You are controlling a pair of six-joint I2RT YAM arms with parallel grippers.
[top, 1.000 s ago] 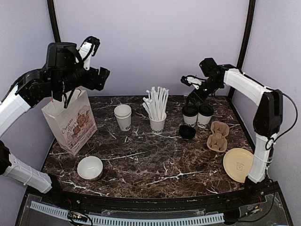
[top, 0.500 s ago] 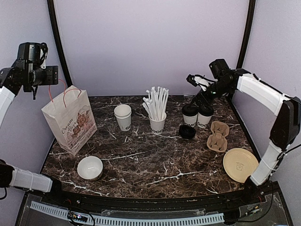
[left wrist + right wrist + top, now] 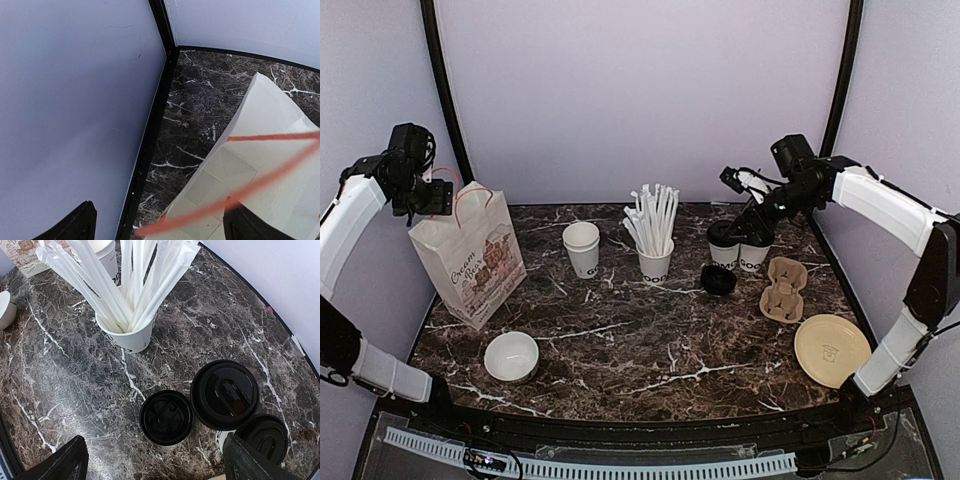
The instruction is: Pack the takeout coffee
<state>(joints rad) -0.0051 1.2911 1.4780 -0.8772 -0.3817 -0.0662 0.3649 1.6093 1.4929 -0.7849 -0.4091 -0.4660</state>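
Left coffee cup [image 3: 724,246] and right coffee cup [image 3: 756,248] are standing upright with black lids on, touching each other at the back right of the marble table [image 3: 650,340]. Right gripper [image 3: 152,450] is hovering above them, jaws spread wide and gripping nothing. A loose black lid [image 3: 718,279] is lying flat just in front of the left coffee cup. Straw cup [image 3: 655,262] is sitting to their left, and beyond it a stack of plain white cups [image 3: 582,248]. Cardboard cup carrier [image 3: 783,288] is lying near the coffee cups toward the right edge, with a tan round plate [image 3: 826,349] nearer the arm bases. White bowl [image 3: 511,356] is sitting front left. Paper bag [image 3: 470,258] is standing open at the left edge, slightly tilted. Left gripper [image 3: 161,214] is hanging over the bag's mouth, jaws wide apart. An orange handle [image 3: 200,211] is crossing between the fingers unpinched; cannot tell if it is touching one.
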